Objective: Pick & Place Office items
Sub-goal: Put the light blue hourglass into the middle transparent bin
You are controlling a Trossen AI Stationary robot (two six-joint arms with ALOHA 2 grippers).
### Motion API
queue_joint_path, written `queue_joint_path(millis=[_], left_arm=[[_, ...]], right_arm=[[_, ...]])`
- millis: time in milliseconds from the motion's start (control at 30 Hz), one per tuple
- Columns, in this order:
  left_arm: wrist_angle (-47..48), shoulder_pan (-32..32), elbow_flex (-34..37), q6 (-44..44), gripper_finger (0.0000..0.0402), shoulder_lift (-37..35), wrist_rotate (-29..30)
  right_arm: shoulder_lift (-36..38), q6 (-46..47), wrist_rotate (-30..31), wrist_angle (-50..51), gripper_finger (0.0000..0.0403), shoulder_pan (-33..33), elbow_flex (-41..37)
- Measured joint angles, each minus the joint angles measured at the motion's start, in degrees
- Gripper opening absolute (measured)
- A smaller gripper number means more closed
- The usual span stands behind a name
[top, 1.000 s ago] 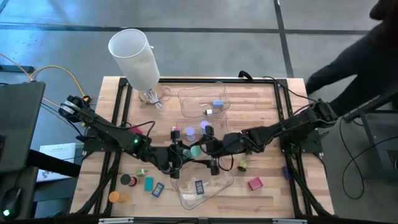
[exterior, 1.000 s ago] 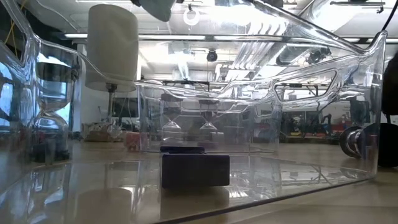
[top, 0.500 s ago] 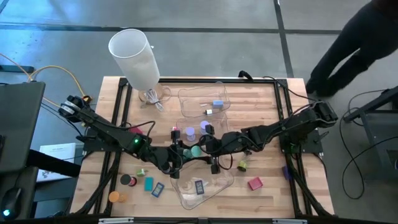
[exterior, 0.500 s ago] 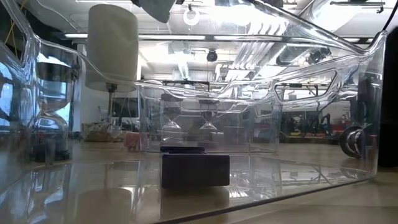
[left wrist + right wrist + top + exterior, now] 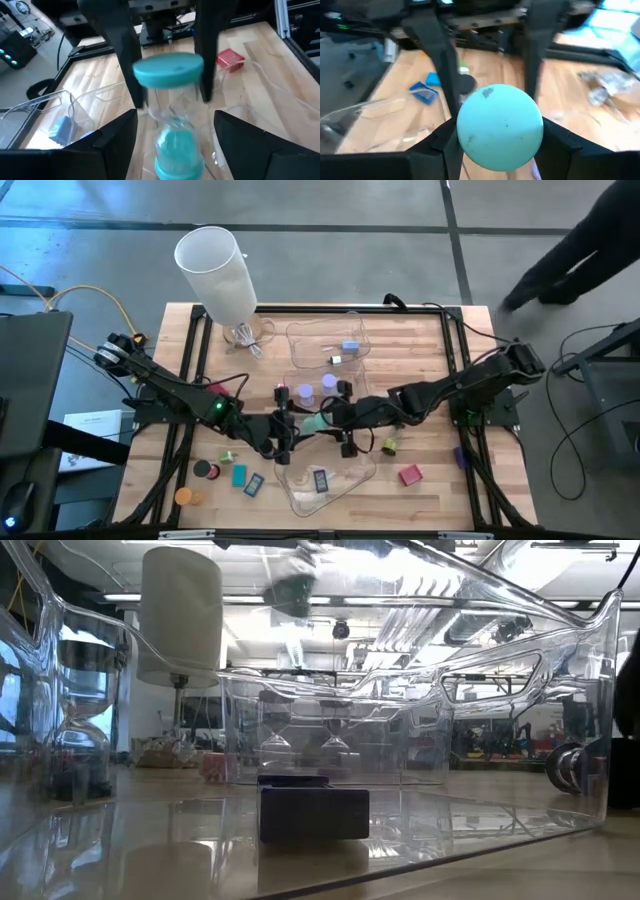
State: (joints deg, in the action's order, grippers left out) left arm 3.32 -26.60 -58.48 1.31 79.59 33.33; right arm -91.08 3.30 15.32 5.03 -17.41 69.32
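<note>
The light wooden table (image 5: 430, 360) carried a clear plastic tray (image 5: 365, 470) at its near edge; the two dark arms met nose to nose just beyond that tray's far rim. Between them hung the teal-capped, clear-waisted hourglass piece (image 5: 169, 70), well above the tray floor in the low view; its long axis ran along the line joining the two pincers. The right gripper (image 5: 335, 420) was pressed on the round teal cap at its own end, seen face-on in the right wrist view; the left gripper (image 5: 284, 432) stood spread, its fingers (image 5: 117, 132) wide of the other cap and touching nothing. The right arm alone therefore appeared to carry the piece; the tray lay toward the table's near edge from it, but the drop probably called for a short carry the other way.
</note>
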Motion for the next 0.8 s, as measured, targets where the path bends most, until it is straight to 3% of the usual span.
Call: queue_joint_path(millis=[367, 467, 633, 800], left_arm=[[9.68, -0.04, 0.0, -1.0, 0.0257, -0.76, 10.69], [12.69, -0.12, 0.0, -1.96, 0.0257, -1.03, 16.75], [19.19, -0.06, 0.02, 1.61, 0.0257, -1.33, 28.56], [26.32, -0.08, 0.04, 7.3, 0.0257, -1.4, 28.83]], right_arm=[[4.75, 11.23, 14.31, 17.73, 0.0178, 0.53, 0.07], [5.99, 15.01, 17.93, 22.73, 0.0178, 1.72, 0.05], [6.46, 18.53, 18.97, 28.15, 0.0178, 4.69, 0.05], [6.44, 19.57, 17.21, 21.86, 0.0178, 8.77, -5.82]])
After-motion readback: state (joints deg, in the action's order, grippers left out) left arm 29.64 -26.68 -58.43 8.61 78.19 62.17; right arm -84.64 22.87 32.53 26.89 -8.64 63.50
